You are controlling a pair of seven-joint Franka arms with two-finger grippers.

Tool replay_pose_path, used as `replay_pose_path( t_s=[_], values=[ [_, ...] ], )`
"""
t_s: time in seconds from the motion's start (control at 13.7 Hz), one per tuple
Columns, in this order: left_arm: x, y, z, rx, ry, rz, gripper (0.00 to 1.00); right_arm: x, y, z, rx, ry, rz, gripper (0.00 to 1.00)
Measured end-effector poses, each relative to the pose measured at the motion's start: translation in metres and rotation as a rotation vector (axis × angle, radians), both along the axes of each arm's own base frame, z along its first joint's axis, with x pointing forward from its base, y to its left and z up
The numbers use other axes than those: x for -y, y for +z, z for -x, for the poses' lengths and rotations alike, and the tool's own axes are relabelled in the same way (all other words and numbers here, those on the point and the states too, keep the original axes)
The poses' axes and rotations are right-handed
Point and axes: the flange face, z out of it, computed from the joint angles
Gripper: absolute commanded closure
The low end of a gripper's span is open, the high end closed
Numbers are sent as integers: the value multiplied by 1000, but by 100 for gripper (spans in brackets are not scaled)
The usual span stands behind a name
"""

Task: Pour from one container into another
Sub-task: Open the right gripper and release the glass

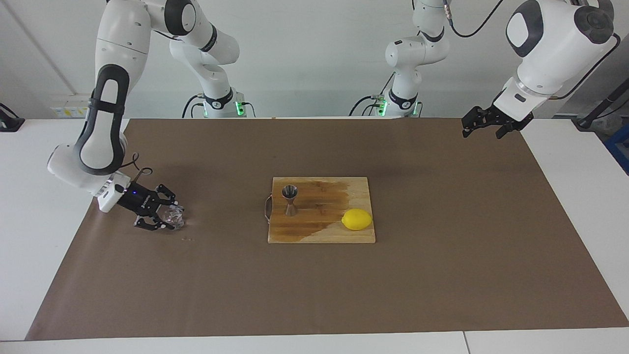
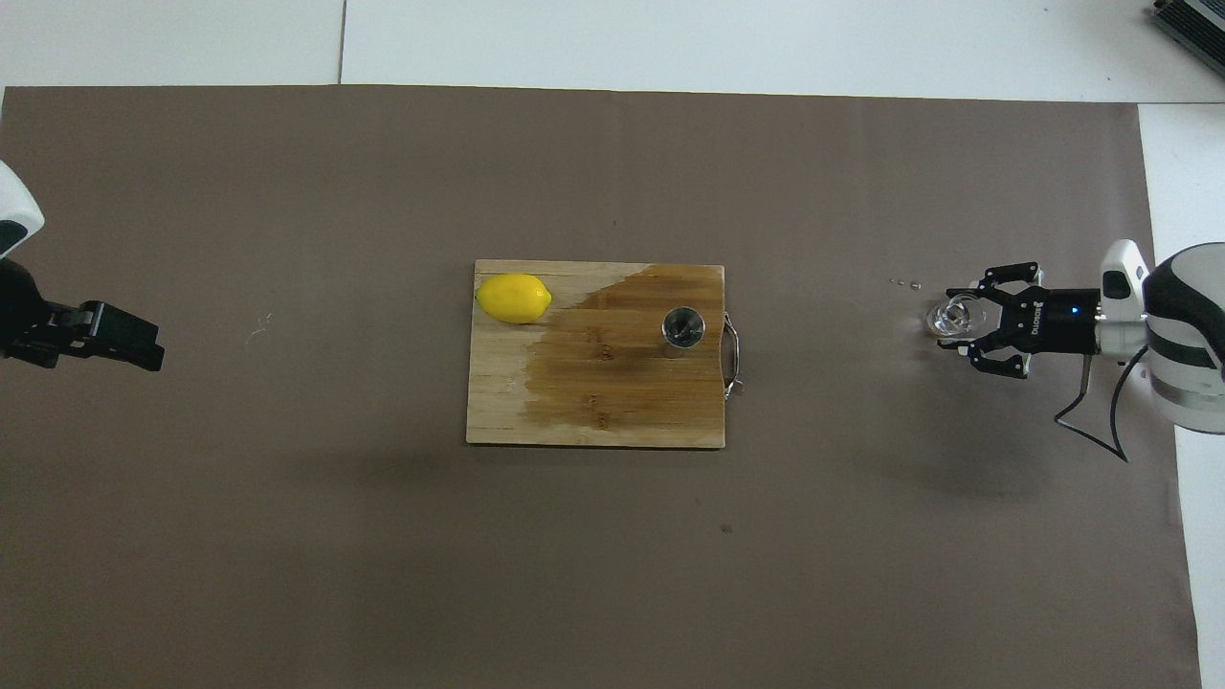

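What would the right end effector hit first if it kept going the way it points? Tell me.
The glass cup: the right end effector sits low at the right arm's end with its fingers around the cup, though contact is unclear.

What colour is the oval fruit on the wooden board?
The oval lemon is bright yellow, clearest in the overhead view.

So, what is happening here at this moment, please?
The right tool is down at the small clear glass cup, which stands on the brown mat toward the right arm's end of the table; its fingers sit open around the cup. The steel jigger stands upright on the wooden board, with a lemon on the same board. No pouring has begun. The left tool waits in the air over the mat's corner.
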Motion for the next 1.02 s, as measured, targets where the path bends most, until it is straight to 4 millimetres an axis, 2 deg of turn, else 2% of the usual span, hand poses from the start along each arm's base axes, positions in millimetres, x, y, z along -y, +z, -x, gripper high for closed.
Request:
replay_pose_path(
  t_s=[0.22, 0.36, 0.66, 0.88, 1.02],
  values=[
    [0, 0, 0, 0, 0, 0, 0, -2, 5, -4, 7, -2, -1, 0],
    [0, 0, 0, 0, 0, 0, 0, -6, 23, -9, -4, -43, -10, 0],
    [0, 0, 0, 0, 0, 0, 0, -31, 91, -20, -64, -182, -71, 0],
    [0, 0, 0, 0, 0, 0, 0, -55, 133, -26, -161, -302, -110, 0],
    [0, 0, 0, 0, 0, 0, 0, -63, 159, -33, -219, -369, -64, 0]
  ],
)
